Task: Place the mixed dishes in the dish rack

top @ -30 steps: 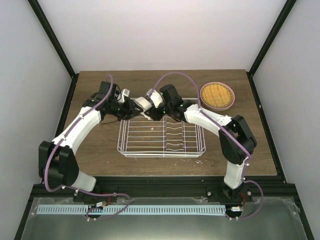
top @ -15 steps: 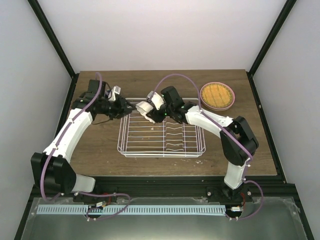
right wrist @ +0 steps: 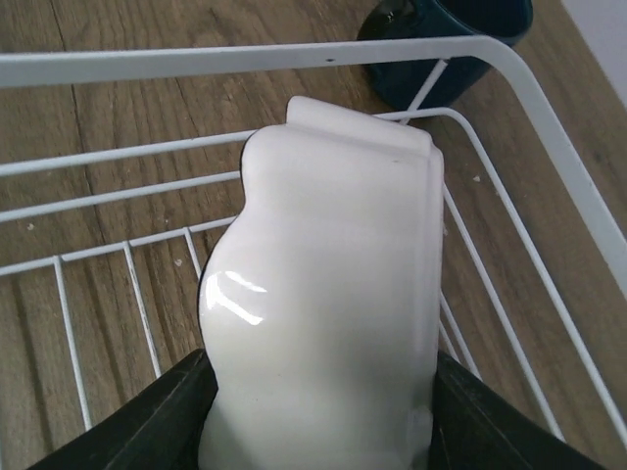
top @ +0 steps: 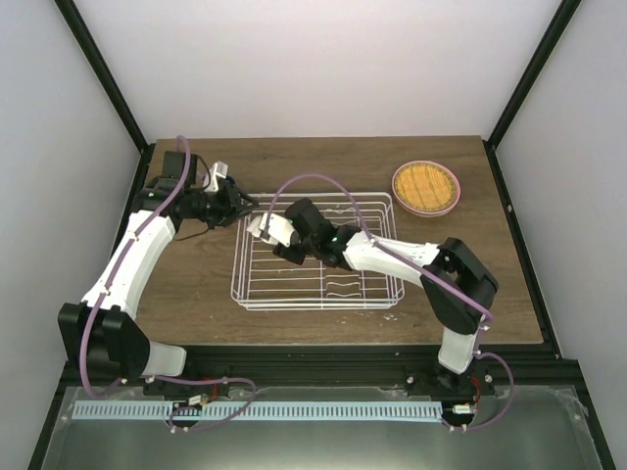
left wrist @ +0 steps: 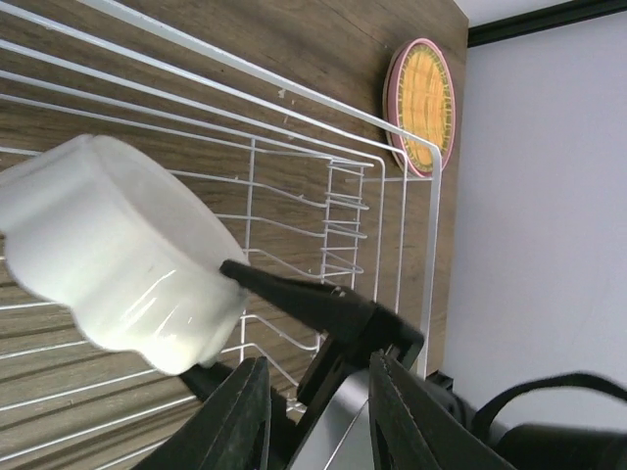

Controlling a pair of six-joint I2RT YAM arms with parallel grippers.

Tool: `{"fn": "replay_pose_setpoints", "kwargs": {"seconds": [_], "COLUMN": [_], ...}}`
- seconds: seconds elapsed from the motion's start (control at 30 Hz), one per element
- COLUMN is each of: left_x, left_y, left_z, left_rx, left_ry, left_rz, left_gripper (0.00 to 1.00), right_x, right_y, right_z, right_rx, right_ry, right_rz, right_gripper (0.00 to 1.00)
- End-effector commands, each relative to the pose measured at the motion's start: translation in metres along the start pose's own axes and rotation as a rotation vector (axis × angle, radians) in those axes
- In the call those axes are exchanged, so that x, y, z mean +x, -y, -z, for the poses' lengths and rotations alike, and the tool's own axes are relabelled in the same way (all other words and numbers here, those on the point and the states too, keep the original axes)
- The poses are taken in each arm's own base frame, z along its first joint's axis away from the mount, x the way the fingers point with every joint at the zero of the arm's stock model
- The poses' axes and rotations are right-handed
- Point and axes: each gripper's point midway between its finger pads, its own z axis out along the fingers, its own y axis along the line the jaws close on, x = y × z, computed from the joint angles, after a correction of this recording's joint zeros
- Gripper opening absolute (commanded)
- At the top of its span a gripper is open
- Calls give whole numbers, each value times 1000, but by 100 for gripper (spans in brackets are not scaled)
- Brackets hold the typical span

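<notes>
**Bowl (right wrist: 323,264) held by the right gripper (right wrist: 321,370) over the rack's left end**

We see the right gripper clamped on the cream-white bowl, with one dark finger pressed to each side of it in the right wrist view. The bowl is tipped on its side, its scalloped rim pointing sideways, toward one finger. It hangs over the left part of the dish rack (right wrist: 294,57), near the far-left corner. We cannot tell whether it touches the wires or sits just above them, since the wrist view shows only the wires behind it.

Just outside that rack corner, on the wood, stands the small dark blue mug (right wrist: 460,24), partly cut off by the picture's top edge.

From above, the left gripper (top: 238,203) hovers at the rack's far-left corner, close beside the bowl. Its fingers stand apart in the left wrist view, with nothing gripped between them.

Well apart, past the rack's far-right corner, the yellow-orange plate (top: 425,183) with its grid pattern lies on top of the pink plate (top: 431,210). Both rest on the wooden table (top: 196,284). The rack sits near the table's middle, its wavy dividers in the right half.
</notes>
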Motion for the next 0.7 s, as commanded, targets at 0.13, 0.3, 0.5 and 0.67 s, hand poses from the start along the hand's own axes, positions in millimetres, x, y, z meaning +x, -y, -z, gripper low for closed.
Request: {"fn": "replay_pose_setpoints", "kwargs": {"seconds": [0.13,0.3,0.5,0.67], "left_x": [-1,1,2,2], "left_y": [10,8,9,8], "left_z": [8,7,6,4], "left_rx": [25,34,43,46], "left_ry": [9,3,-2,-7], "left_rz": [-42,-38,-40,-39], "left_gripper": [29,29,29,29], "right_x": [14,29,41,51], "right_y": [-11,-5,8,13], "right_z": [0,-4,-7,-12], "right_rx": [131,222,317,352], "right_ry": [-69,-139,-194,-236], "right_rz": [200,332,424,455], "right_gripper": [38,41,45,54]}}
